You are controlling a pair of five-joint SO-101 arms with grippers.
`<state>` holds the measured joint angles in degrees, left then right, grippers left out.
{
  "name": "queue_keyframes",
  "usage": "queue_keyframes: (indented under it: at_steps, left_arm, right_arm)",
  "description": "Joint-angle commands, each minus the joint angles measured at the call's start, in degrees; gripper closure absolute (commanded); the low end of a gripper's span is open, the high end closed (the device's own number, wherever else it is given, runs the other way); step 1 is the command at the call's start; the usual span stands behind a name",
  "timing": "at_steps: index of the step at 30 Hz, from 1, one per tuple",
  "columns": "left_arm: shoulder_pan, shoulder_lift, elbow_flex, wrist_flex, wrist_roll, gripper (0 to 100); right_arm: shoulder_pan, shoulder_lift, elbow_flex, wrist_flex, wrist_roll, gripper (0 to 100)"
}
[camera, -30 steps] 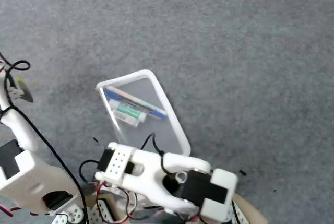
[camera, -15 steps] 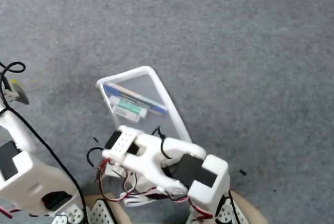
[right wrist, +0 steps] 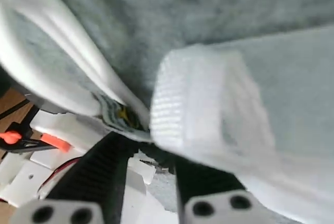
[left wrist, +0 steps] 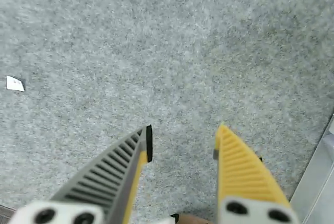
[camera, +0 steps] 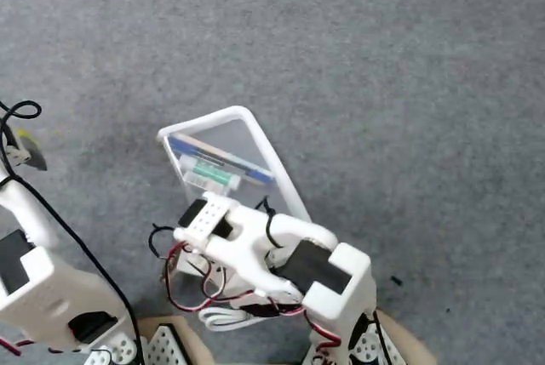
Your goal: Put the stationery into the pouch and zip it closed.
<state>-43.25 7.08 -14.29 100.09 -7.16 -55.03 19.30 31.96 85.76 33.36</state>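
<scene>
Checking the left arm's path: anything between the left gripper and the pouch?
Nothing visible. Just bare carpet between the left gripper and the pouch edge. A white scrap lies on the gripper's other side, away from the pouch.

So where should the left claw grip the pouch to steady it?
Probably the white rim of the pouch, on the long edge facing the left claw, coming in low from that side. The pouch lies flat, stationery bulks the far end, and the right arm covers the near end.
</scene>
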Motion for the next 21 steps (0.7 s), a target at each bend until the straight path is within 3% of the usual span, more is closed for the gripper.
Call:
queue_keyframes:
  at_steps: [1, 14, 21]
  left_arm:
    - [-0.92, -2.9, -3.03, 0.79, -0.53, 78]
    - [-0.4, -2.9, -3.03, 0.79, -0.53, 79]
    - [-0.4, -2.9, -3.3, 0.79, -0.53, 78]
  right_arm:
    - [3.34, -0.48, -3.12, 1.67, -0.09, 98.7]
    - [16.09, -15.87, -24.84, 14.15, -0.09, 98.7]
    - [12.57, -17.45, -14.2, 15.38, -0.09, 94.6]
